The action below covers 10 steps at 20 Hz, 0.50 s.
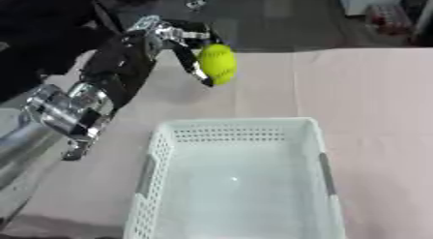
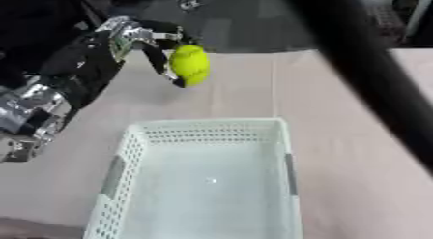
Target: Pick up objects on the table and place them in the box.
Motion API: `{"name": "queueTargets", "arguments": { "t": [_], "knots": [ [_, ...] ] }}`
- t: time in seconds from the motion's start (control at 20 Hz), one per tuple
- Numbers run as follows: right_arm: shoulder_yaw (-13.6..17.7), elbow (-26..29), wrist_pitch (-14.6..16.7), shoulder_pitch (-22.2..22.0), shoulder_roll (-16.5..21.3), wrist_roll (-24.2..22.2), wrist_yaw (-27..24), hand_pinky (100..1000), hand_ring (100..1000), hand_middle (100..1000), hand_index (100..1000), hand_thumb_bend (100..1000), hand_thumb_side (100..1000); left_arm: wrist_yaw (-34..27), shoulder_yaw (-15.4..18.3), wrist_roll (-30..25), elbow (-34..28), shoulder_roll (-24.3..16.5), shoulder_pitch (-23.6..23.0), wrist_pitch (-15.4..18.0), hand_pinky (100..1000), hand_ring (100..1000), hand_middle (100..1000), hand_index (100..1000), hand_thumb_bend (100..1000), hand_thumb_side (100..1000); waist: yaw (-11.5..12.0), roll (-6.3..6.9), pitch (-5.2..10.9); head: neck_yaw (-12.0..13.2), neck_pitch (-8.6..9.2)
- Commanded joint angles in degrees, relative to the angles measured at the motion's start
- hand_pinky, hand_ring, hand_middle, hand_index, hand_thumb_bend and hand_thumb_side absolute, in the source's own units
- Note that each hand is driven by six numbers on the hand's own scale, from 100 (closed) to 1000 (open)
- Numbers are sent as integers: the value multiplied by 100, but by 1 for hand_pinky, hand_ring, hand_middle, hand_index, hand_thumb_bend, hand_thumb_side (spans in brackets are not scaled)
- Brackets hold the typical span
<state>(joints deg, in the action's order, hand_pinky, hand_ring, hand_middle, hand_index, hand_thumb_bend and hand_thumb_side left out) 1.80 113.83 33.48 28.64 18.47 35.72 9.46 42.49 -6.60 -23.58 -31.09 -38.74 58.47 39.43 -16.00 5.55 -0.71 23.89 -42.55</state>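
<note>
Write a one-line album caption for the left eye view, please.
Robot's left hand holds a yellow-green ball in its fingers above the table, beyond an empty white basket.

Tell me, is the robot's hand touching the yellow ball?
Touching. The left eye view shows the left hand with fingers curled round the yellow ball.

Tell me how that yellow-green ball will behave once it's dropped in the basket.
The yellow-green ball is round, so it will probably roll on the white basket's flat floor. It looks like a softball, likely firm and not very bouncy. The left robot hand pinches it.
</note>
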Motion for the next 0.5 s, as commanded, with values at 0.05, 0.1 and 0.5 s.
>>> {"name": "queueTargets", "arguments": {
  "t": [0.05,0.1,0.5],
  "knots": [
    [39,76,84,2,185,127,60,316,448,473,588,100,967,-404,-126,-456,-307,-336,205,305,100,100,203,460,100,531,47,-19,112,-114,57],
    [42,76,83,-20,208,134,72,317,448,473,588,100,967,-525,-196,-586,-369,-358,235,328,100,100,203,460,100,531,72,-18,125,-139,60],
    [31,76,67,-122,328,153,134,312,448,473,588,100,965,-1720,-776,-1843,-991,-519,330,366,100,100,201,462,100,555,206,7,187,-180,40]
  ]
}}
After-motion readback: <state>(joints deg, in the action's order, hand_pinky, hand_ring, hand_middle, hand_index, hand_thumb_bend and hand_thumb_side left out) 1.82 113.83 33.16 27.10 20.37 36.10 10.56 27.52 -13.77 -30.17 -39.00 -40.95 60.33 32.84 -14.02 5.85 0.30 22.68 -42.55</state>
